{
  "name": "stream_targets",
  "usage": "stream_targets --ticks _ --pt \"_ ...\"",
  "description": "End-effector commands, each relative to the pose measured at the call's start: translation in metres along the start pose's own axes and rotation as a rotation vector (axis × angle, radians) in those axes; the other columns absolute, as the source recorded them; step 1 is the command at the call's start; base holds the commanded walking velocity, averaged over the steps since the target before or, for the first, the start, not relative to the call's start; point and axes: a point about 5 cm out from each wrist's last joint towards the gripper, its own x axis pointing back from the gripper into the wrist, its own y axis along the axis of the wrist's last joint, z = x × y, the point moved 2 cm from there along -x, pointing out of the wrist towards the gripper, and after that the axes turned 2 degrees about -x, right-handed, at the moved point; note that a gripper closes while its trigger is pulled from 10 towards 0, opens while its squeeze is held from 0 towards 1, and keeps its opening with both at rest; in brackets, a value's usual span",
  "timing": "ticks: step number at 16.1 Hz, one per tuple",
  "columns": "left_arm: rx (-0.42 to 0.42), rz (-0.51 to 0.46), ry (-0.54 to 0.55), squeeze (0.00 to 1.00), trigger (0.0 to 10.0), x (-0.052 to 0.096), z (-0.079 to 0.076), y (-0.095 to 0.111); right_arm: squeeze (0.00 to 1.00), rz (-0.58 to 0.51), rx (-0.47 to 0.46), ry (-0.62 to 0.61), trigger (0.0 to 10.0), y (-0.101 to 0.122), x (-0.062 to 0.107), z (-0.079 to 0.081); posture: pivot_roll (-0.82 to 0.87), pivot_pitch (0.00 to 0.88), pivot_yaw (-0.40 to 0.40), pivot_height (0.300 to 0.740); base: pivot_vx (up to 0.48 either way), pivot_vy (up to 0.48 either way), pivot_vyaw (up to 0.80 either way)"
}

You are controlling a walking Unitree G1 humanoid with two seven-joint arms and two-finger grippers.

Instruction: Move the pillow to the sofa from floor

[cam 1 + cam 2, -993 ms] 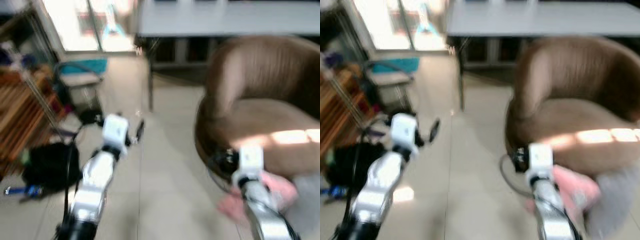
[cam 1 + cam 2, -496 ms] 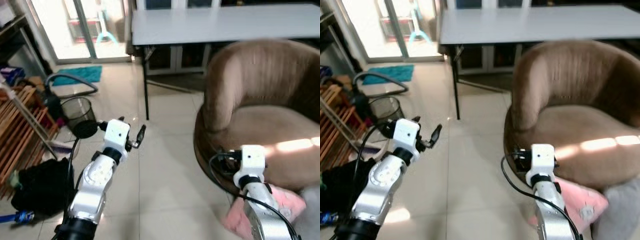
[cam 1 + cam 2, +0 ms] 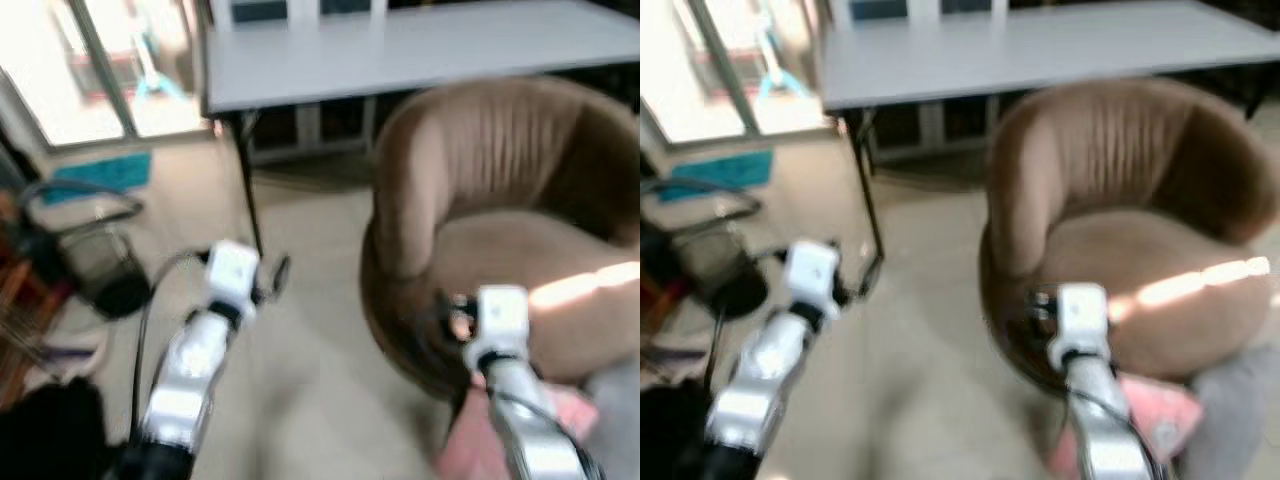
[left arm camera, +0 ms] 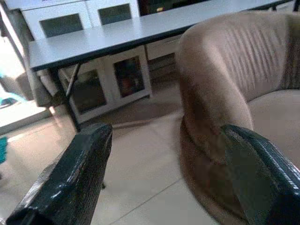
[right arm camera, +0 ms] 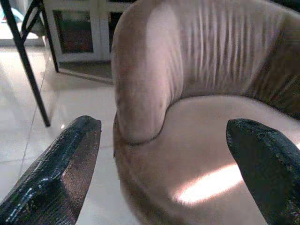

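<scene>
Task progress: not yet done; the pillow [image 3: 1158, 410], pink, lies on the floor [image 3: 310, 400] at the foot of the sofa [image 3: 1120, 240], low at about 5 o'clock in the head views, partly hidden behind the right arm. Pick-up, lift and placement on the seat all appear to remain.
Sofa: round brown tub chair at 2 o'clock; its seat cushion [image 5: 206, 140] carries a stripe of sunlight and nothing else.
Left gripper [image 4: 164, 173]: raised over bare floor at 9 o'clock from the sofa; fingers spread wide apart, holding nothing.
Right gripper [image 5: 173, 164]: raised before the sofa's front edge, pointed at the seat; fingers wide apart, empty.
Table [image 3: 400, 45]: grey top behind the sofa, at 12 o'clock.
Containers: a dark basket-like shape [image 3: 105, 290] at 9 o'clock, too blurred to tell its contents.
Judgement: the robot seems to be aligning with the sofa and pillow.
</scene>
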Motion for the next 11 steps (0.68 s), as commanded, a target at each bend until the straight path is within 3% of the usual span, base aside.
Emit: stream_targets --ticks 1,5,11 --pt "-0.017 0.03 0.048 0.0 10.0 0.0044 0.0144 -0.0045 0.0 -0.003 0.002 0.03 10.0 0.0018 -0.0018 0.0115 -0.05 0.0 0.024 0.74 0.0 0.0 0.0" --pt "-0.031 0.026 0.066 0.0 10.0 0.0039 0.0157 -0.0035 0.0 0.005 -0.026 0.02 10.0 0.0013 -0.0017 0.0096 -0.05 0.0 0.02 0.74 0.0 0.0 0.0" --pt "-0.043 0.026 0.041 0.0 10.0 -0.0004 0.0127 -0.0023 0.0 0.018 -0.022 -0.017 10.0 -0.0006 -0.0007 0.0048 -0.06 0.0 0.054 0.74 0.0 0.0 -0.8"
